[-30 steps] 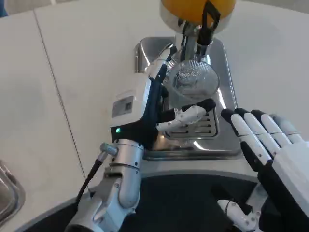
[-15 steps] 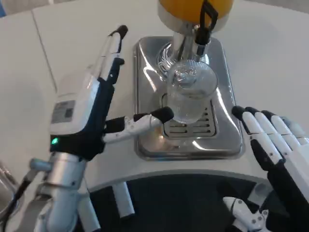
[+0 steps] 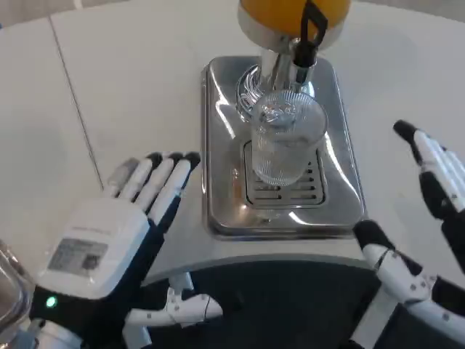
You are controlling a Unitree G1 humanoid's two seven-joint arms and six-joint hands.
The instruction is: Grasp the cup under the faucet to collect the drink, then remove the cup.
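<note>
Ribbed glass cup stands on the tray under the faucet. Both hands, left and right, spread, empty. A clumsy reach could topple it.

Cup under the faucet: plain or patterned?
The cup is clear with fine vertical ribbing; the head view shows it.

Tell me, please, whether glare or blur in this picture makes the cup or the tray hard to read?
Head view: bright reflections streak the steel drip tray; the ribbed clear cup stays sharp though see-through; soft shadows lie under both open hands, left hand and right hand; no motion blur.
</note>
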